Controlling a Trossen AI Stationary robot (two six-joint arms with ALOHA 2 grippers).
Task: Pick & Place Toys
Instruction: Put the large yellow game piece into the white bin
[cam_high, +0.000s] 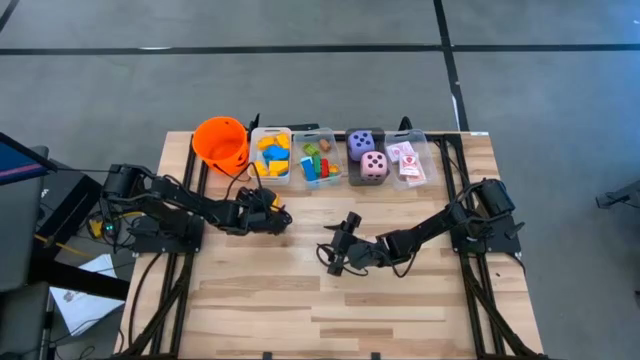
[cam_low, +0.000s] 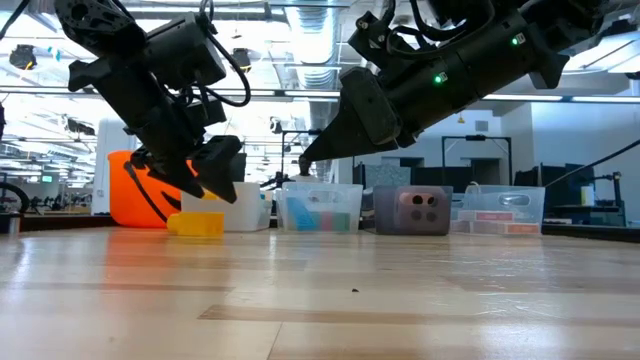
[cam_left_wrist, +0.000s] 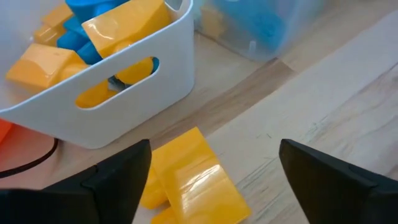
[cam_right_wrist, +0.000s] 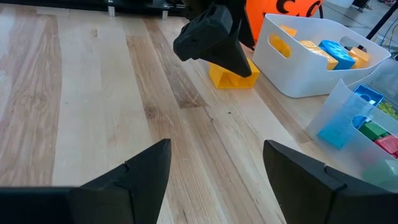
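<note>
One yellow block (cam_left_wrist: 189, 177) — between left tool (cam_left_wrist: 211, 171) fingers

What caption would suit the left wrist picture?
Open left hand hovering over a yellow block on the table, beside the white bin.

left gripper (cam_left_wrist: 211, 180) sits low over the table (cam_high: 400, 310), fingers spread, a yellow block (cam_left_wrist: 189, 177) lying on the wood between them. just ahead of its tips the white bin (cam_left_wrist: 124, 93) wall blocks the way, heaped with yellow and blue blocks. beside that, the clear bin (cam_left_wrist: 261, 31) closes off more of the row, and the orange bucket (cam_high: 221, 141) stands on the white bin's other side. behind this gripper, bare planks run wide. right gripper (cam_high: 333, 252) hangs open over mid-table, well apart, with bare wood under it; the dice (cam_high: 367, 154) and cards (cam_high: 408, 163) line the far edge.
</note>
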